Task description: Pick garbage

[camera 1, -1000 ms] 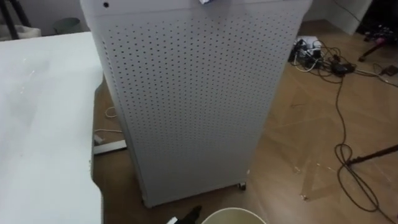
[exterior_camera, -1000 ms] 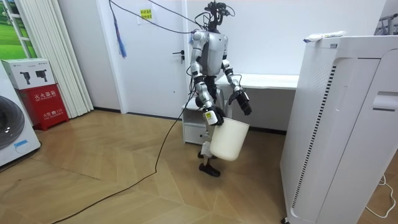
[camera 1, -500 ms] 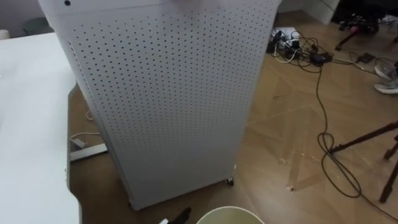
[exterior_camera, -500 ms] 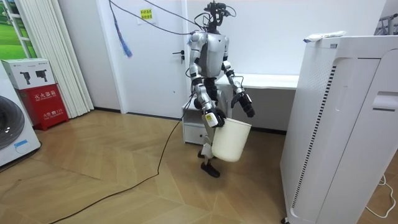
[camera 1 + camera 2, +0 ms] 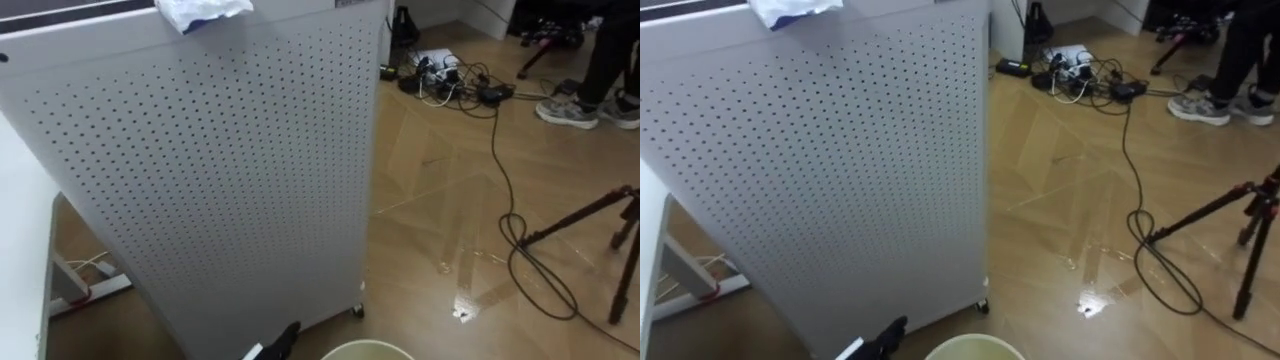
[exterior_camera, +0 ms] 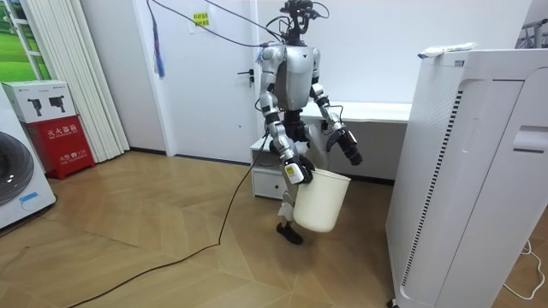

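Observation:
A crumpled white and blue piece of garbage [image 5: 203, 12] lies on top of the tall white perforated cabinet [image 5: 220, 170], near its front edge; it is seen there in the room view as well [image 6: 445, 49]. I stand a step away from this cabinet [image 6: 462, 171]. My right hand [image 6: 295, 171] is shut on the rim of a white bucket [image 6: 318, 201] that hangs low in front of me; its rim [image 5: 365, 350] peeks in at the bottom edge. My left hand [image 5: 278, 342] reaches forward, free, fingers straight, left of the bucket and well below the garbage.
A white desk [image 6: 368, 111] stands behind me, its edge [image 5: 25, 270] at my left. Cables and a power strip [image 5: 450, 80] lie on the wooden floor to the right, with a tripod leg [image 5: 580, 215]. A person's feet [image 5: 590, 100] show at far right.
The robot has stepped toward the cabinet with the bucket, and its view has swung right. The garbage on the cabinet top has come into sight. The left hand has moved forward.

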You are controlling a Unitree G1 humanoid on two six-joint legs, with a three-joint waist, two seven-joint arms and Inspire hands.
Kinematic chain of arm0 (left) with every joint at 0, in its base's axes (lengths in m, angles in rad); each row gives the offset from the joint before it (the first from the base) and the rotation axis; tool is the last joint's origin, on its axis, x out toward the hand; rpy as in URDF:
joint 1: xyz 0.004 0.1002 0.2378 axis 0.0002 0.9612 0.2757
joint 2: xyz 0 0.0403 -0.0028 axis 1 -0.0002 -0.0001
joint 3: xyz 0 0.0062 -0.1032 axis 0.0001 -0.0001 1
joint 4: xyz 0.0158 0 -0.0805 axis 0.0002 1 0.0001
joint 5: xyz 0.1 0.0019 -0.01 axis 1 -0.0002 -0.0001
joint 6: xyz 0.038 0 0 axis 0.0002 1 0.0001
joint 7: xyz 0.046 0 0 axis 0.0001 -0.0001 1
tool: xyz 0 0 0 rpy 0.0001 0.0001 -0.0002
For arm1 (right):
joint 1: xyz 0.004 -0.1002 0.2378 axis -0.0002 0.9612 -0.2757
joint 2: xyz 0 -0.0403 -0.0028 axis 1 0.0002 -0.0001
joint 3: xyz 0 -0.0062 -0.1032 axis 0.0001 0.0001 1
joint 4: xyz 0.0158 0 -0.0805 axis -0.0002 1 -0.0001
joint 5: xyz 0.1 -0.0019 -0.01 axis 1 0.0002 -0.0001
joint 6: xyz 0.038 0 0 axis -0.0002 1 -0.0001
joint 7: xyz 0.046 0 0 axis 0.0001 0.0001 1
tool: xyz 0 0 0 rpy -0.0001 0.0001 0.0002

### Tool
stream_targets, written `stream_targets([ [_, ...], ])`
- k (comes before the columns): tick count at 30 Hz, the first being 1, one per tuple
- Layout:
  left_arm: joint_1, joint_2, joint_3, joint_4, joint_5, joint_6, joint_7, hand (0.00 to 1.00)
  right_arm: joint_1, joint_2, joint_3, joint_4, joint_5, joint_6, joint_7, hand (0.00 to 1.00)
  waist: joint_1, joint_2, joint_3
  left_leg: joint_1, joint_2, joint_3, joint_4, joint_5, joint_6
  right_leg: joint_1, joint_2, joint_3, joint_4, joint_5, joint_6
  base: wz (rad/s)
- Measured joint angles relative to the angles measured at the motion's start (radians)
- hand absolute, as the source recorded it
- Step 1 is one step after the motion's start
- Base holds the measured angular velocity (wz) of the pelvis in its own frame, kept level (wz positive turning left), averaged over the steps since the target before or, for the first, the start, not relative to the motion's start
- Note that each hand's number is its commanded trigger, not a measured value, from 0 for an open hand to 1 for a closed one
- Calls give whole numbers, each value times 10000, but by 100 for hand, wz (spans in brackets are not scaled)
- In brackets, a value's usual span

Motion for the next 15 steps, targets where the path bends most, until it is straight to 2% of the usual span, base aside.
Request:
stream_targets([
  [1, 4, -16, -2, -21, 0, -1, 0, 0, 1, -26, 0, -1, -40, -44, -6, 100, -8, -10, 0, 111, -151, -145, -435, 293, 9, 70, -28, -28, -3, -93, 57, 9],
  [2, 39, -24, -11, -71, 0, -1, 1, 0, 26, -41, 0, -14, -80, -52, -11, 100, -9, -7, -13, 313, -273, -169, -605, 837, 85, 151, -47, -40, -6, -202, 143, 10],
  [3, 45, -17, -10, -93, 2, -9, 2, 0, 55, -20, -3, -28, -116, -62, -39, 100, -7, -45, -16, 371, -330, -203, -659, 821, 282, 196, -101, -42, -2, -254, 193, 13],
  [5, 69, 10, -7, -199, 9, -28, 6, 0, 207, 9, -6, -102, -333, -152, -95, 100, 7, -158, -15, 591, -607, -217, -763, 800, 333, 476, -332, -67, -219, -349, 379, 14],
  [8, 186, 122, 5, -482, 12, -109, 4, 0, 247, 14, -5, -155, -518, -165, -96, 100, 55, -165, -26, 825, -823, -219, -805, 715, 404, 767, -524, -41, -507, -390, 566, 2],
  [11, 288, 213, 16, -833, 3, -137, 2, 0, 437, 46, -4, -383, -519, -166, -90, 100, 223, -133, -38, 907, -867, -220, -806, 487, 479, 892, -547, -32, -652, -417, 660, 0],
  [15, 457, 216, 58, -897, 41, -140, 1, 0, 553, 98, -6, -388, -592, -165, -71, 100, 305, -107, -32, 1163, -1040, -289, -933, 415, 517, 1182, -658, -31, -804, -463, 762, 1],
])
